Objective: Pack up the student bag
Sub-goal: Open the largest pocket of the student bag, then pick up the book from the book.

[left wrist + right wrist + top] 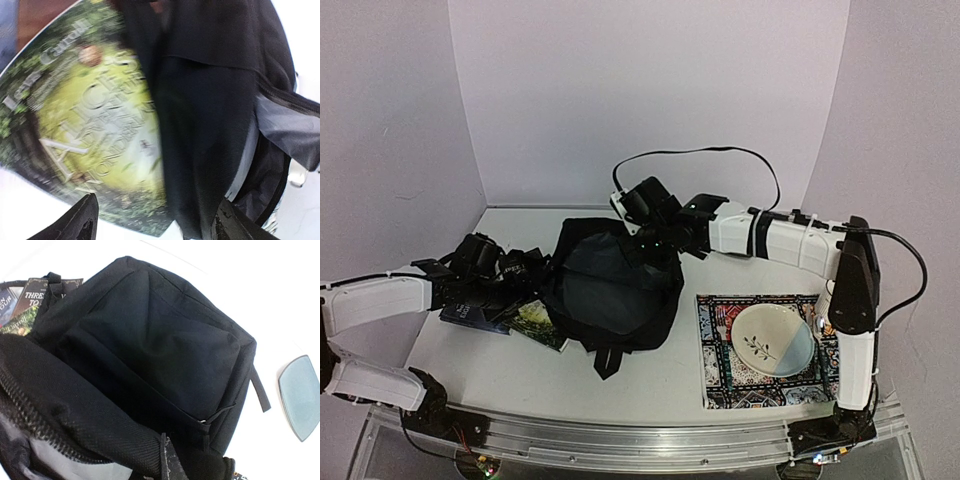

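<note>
Green book (90, 130): "Carroll", "ALICE'S", rest blurred; dark book (42, 294): "THRE", "TO".

The student bag (610, 285), a large soft black backpack, lay slumped mid-way along the tabletop (650, 385), its mouth gaping to show grey lining, one black strap trailing toward the near edge.

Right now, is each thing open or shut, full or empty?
student bag: unzipped, lying open.
green book: closed, flat, partly covered by the bag's edge.
plate: empty, resting on the patterned mat.
left gripper: open.
right gripper: shut on the bag's rim.
</note>
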Robot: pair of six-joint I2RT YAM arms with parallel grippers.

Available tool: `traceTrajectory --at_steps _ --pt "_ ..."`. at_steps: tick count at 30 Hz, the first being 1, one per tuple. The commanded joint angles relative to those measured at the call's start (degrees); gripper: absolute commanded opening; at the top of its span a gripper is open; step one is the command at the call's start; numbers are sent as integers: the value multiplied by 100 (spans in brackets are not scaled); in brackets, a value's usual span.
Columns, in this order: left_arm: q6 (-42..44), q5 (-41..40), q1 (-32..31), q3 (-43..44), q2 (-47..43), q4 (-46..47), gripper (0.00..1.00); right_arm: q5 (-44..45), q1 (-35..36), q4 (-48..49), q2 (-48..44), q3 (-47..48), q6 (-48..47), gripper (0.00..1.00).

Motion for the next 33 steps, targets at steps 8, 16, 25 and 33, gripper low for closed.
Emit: traceTrajectory --at_steps 8,16,25,33 --pt "-1453 490 310 -1312 -675 756 81 -31 -50 -93 115 605 212 0" --pt "-2269 615 309 -2090 -451 2530 80 -260 -66 -93 149 752 205 0" --pt "-2354 390 309 -1810 475 3321 69 -412 -77 -92 81 673 187 0" --pt "-2523 323 292 -1813 260 3590 27 -529 -78 -136 24 673 124 0"
